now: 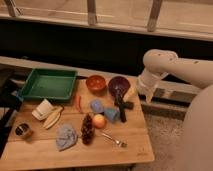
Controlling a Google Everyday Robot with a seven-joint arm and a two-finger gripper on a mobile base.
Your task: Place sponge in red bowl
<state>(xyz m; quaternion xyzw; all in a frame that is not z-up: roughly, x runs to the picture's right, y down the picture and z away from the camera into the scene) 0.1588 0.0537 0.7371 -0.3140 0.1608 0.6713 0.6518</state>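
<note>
One red bowl (95, 82); end effector (121, 115) (pale) at table's right edge.

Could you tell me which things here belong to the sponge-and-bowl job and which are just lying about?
Job: blue soft sponge; round orange-red bowl; pale gripper, high at the wooden table's right edge.
Lying about: green plastic tray; dark purple bowl; round orange fruit; dark grape bunch; metal fork; grey-blue cloth; small metal can.

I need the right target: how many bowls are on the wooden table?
2: an orange-red round bowl beside the green tray, and a dark maroon round bowl right of it. The gripper hangs to the right of the maroon one.
</note>
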